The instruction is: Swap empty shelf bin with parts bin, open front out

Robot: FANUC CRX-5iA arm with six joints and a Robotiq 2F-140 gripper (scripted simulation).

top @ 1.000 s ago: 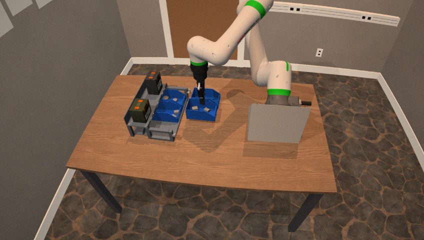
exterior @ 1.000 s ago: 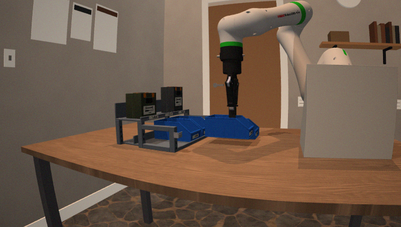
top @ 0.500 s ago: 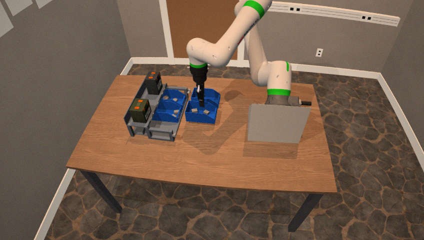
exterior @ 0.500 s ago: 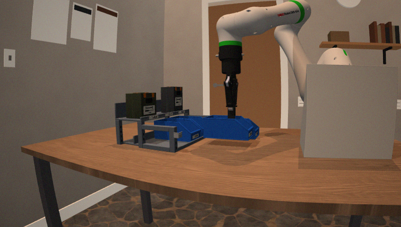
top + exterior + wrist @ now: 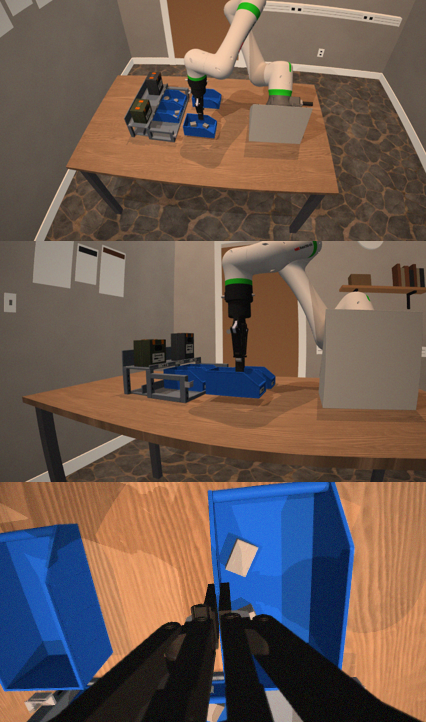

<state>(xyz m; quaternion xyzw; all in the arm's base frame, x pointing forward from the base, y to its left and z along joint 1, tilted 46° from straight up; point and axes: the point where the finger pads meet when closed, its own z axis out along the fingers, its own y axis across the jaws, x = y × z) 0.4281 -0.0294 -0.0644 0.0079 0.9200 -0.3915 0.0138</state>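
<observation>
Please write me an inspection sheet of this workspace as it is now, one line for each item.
Surface: wooden table, carrying the shelf, the bins and a grey panel.
Job's things: bin with parts is upright in front of the shelf, by its free bay, with two parts inside. The empty bin stands upright on the table behind it. Two other bins sit in the shelf with their parts.
Clutter: two dark boxes on the top board; grey panel by the arm's base.
Grippers: gripper points down, shut on the side wall of the bin with parts.
Cables: nothing seen.
Surroundings: brown door; wall shelf with books.
</observation>
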